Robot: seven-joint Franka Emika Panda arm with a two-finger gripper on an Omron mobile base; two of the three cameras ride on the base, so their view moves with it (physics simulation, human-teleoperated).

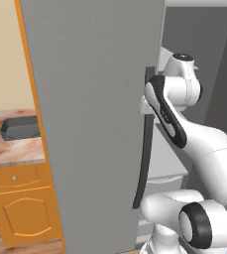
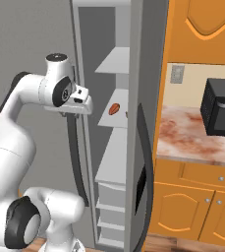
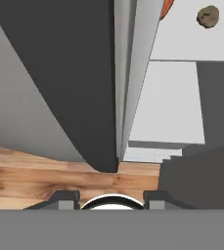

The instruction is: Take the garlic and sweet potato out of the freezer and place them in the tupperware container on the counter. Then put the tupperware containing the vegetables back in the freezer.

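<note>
Left base view
- Freezer door (image 1: 95, 124): wide flat grey panel, closed, covering most of the middle.
- Door handle (image 1: 145, 144): long dark curved bar on the door's right edge.
- Arm: white, rising from the lower right and bending toward the handle's upper part; the hand is tucked behind the arm itself, so the fingers are hidden.
- Tupperware container (image 1: 20, 127): shallow dark grey tub left of the freezer door, resting on the counter (image 1: 13, 151).
- Cabinets (image 1: 21, 208): orange wood with small round knobs, below the counter.

Right base view
- Gripper (image 2: 80, 104): white hand in front of the edge of the closed freezer door, beside the handle's upper stretch; whether the fingers are apart or clamped cannot be told.
- Freezer (image 2: 111, 147): interior showing through the gap, grey shelves stacked.
- Sweet potato (image 2: 114, 109): small orange-red lump on a middle shelf, right of the gripper, apart from it.
- Microwave (image 2: 221, 114): black box on the counter right of the freezer.

Hand view
- Fingertips (image 3: 64, 199): two small dark tips at the bottom, spaced apart, nothing seen between them.
- Handle: dark tapering bar ahead of the tips, its end over the wooden floor (image 3: 30, 176).
- Garlic (image 3: 208, 16): small brownish lump on a pale shelf, upper right.
- Orange sliver at the top edge beside that shelf: too little shows to name.
</note>
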